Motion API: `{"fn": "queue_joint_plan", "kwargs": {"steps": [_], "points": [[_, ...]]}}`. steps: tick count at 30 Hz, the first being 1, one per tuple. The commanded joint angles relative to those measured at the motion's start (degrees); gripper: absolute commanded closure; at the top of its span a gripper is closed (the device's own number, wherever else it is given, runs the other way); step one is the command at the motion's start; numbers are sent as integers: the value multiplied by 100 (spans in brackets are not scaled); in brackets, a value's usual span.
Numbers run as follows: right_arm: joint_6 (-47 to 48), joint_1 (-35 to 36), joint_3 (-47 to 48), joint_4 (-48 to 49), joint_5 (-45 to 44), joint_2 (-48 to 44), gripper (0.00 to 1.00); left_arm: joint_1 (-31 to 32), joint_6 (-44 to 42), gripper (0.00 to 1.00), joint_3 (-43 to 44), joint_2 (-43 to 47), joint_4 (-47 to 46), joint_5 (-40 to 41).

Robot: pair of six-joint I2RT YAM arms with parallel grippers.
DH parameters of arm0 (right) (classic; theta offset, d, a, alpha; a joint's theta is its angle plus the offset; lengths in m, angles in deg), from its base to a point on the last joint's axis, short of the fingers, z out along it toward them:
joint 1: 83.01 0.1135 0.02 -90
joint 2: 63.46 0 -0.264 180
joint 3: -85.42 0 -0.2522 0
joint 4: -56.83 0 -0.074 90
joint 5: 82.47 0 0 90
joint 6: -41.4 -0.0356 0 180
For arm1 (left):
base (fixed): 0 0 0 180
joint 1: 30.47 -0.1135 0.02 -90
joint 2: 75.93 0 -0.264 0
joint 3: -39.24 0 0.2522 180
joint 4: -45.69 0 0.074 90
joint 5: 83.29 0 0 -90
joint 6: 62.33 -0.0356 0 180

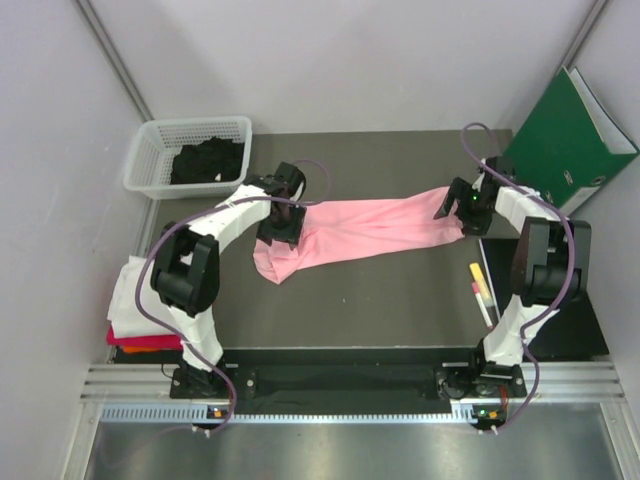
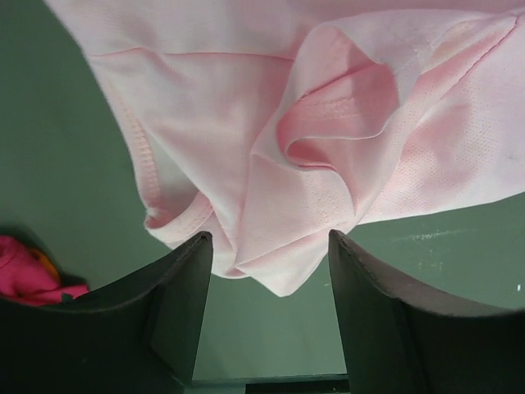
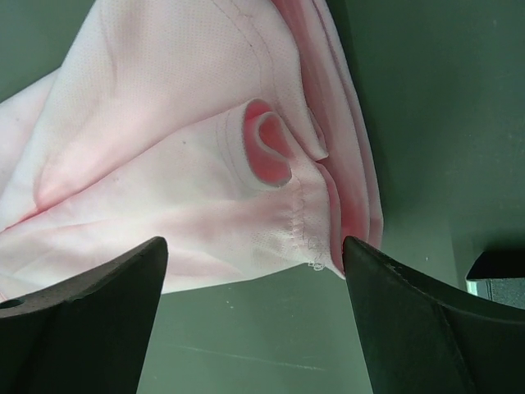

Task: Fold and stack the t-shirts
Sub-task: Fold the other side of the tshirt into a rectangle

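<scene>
Nearest the arm bases, at the left edge of the desk (image 1: 380, 300), sat a stack of folded t-shirts: a white t-shirt (image 1: 128, 290) on top, a magenta-red t-shirt (image 1: 150, 341) beneath it, and a thin orange edge showing at the bottom. On the near right lay a yellow marker (image 1: 478, 276) and a pink marker (image 1: 485, 304), side by side, well apart from any cloth.

Farther in, the light pink t-shirt (image 1: 360, 228) lay across the middle of the desk, drawn into a long rumpled band from near left to far right. The left hand (image 2: 269, 246) hung over its bunched left end, fingers (image 2: 176, 283) apart, with a hemmed corner of cloth dipping just between the tips; nothing was pinched. The right hand (image 3: 254, 246) hovered over the opposite end, its fingers (image 3: 107, 287) spread wide, the gathered folds and a stitched seam lying just beyond the tips, ungripped.

At the far left corner stood a white mesh basket (image 1: 150, 145) holding a crumpled black t-shirt (image 1: 208, 162). At the far right a green binder (image 1: 568, 140) leaned against the wall.
</scene>
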Motion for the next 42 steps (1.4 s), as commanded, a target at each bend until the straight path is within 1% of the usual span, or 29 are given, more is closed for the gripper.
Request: {"fn": "queue_joint_plan", "kwargs": {"steps": [1, 7, 14, 15, 17, 18, 19, 21, 22, 24, 25, 29, 34, 38, 42], "points": [[1, 24, 127, 93, 121, 137, 13, 176, -167, 37, 120, -199, -150, -112], [28, 24, 206, 58, 157, 225, 13, 361, -185, 39, 243, -533, -132, -59], [80, 24, 241, 14, 166, 278, 12, 441, -220, 43, 217, -683, -159, -103], [72, 24, 241, 23, 166, 287, 13, 441, -212, 45, 225, -701, -150, -68], [54, 24, 232, 40, 174, 295, 13, 441, -203, 52, 208, -736, -150, -33], [45, 24, 232, 49, 174, 304, 13, 449, -203, 58, 208, -736, -150, 2], [54, 24, 232, 49, 183, 295, 13, 441, -203, 66, 208, -718, -141, 46], [28, 24, 206, 58, 192, 295, 13, 432, -203, 76, 208, -683, -124, 134], [28, 24, 188, 67, 192, 278, 12, 432, -211, 86, 216, -657, -124, 195], [19, 24, 136, 84, 192, 251, 13, 441, -220, 94, 260, -639, -62, 248], [27, 24, 118, 84, 183, 243, 13, 432, -229, 100, 304, -613, -45, 335], [36, 24, 39, 84, 139, 190, 12, 423, -203, 100, 418, -438, 52, 660], [54, 24, -23, 32, -54, 76, 12, 204, -176, 100, 777, -156, 140, 986], [80, 24, -40, -74, -343, -108, 12, -112, -308, 100, 1121, -296, 228, 1013], [159, 24, -119, -153, -502, -320, 14, -253, -457, 100, 1420, -516, 298, 1057]]}}
